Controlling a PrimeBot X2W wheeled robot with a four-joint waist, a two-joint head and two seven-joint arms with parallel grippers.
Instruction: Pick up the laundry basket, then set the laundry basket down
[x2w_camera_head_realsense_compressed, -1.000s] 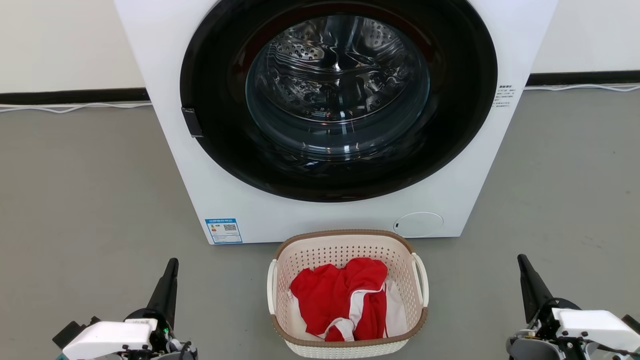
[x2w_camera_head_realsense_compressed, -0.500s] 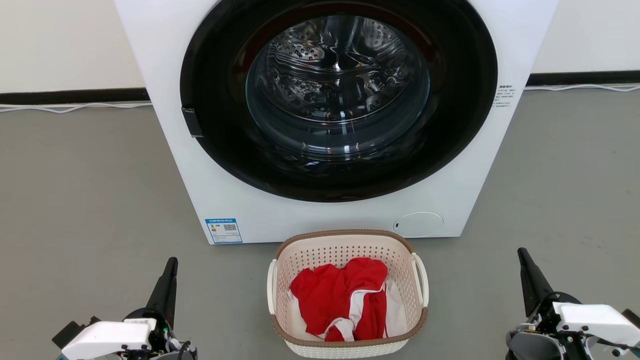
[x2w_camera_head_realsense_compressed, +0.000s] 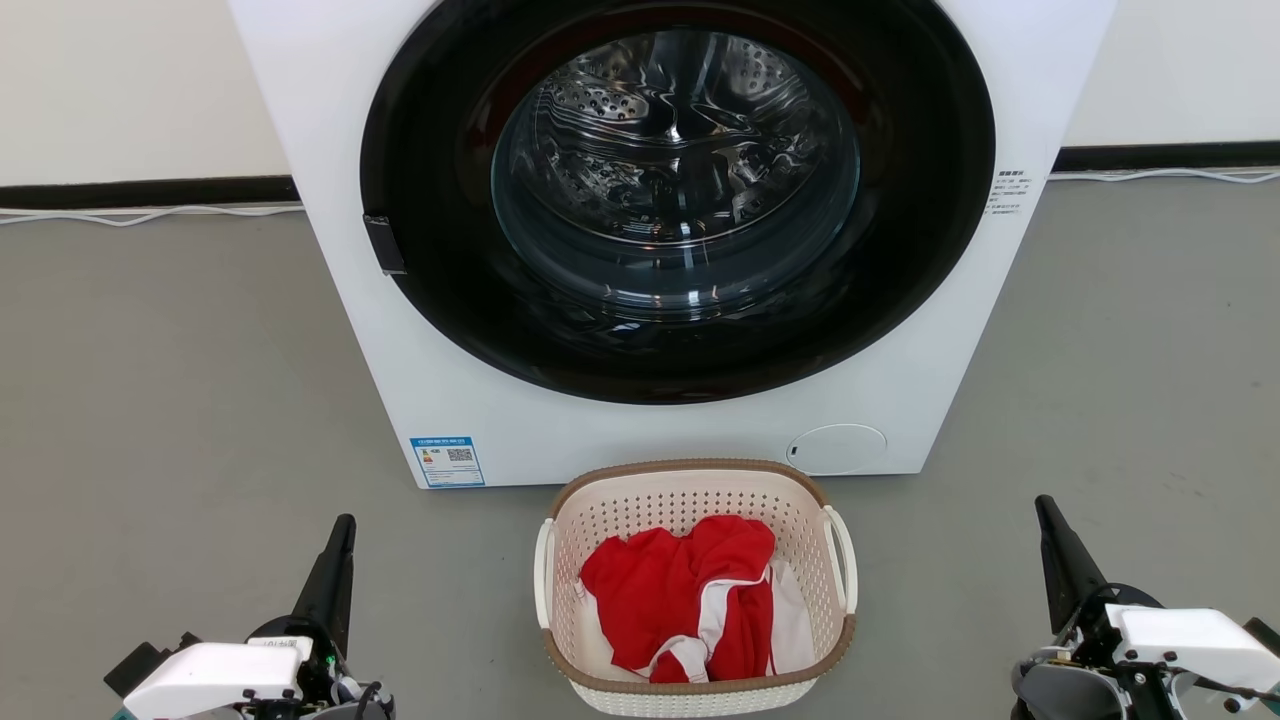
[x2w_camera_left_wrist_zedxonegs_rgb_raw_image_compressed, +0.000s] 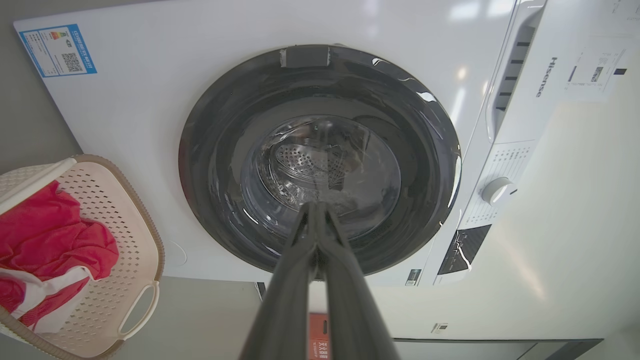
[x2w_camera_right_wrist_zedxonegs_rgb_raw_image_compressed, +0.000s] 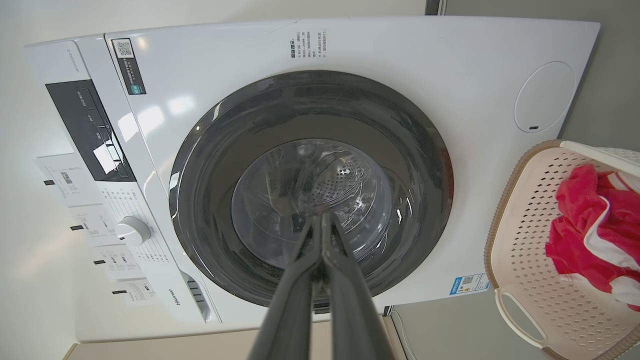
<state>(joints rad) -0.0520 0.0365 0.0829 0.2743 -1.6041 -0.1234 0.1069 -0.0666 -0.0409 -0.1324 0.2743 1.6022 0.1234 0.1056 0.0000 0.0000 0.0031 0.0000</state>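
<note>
Two pincers, left pincer (x2w_camera_head_realsense_compressed: 343, 530) and right pincer (x2w_camera_head_realsense_compressed: 1046, 510), hang closed tight and empty, well apart on either side of the laundry basket (x2w_camera_head_realsense_compressed: 690, 495), which sits on the floor (x2w_camera_head_realsense_compressed: 200, 400) just before the washing machine (x2w_camera_head_realsense_compressed: 650, 445), red garment (x2w_camera_head_realsense_compressed: 670, 590) inside. For a clean lift, each should probably spread its fingers, take its nearer side handle (x2w_camera_head_realsense_compressed: 542, 575), and rise level together.

On my head view the washing machine (x2w_camera_head_realsense_compressed: 640, 440) runs off the top edge, and the print on its blue label (x2w_camera_head_realsense_compressed: 447, 461) is too small for me to read. The red garment (x2w_camera_head_realsense_compressed: 660, 590) hides the floor of the laundry basket (x2w_camera_head_realsense_compressed: 690, 500).
</note>
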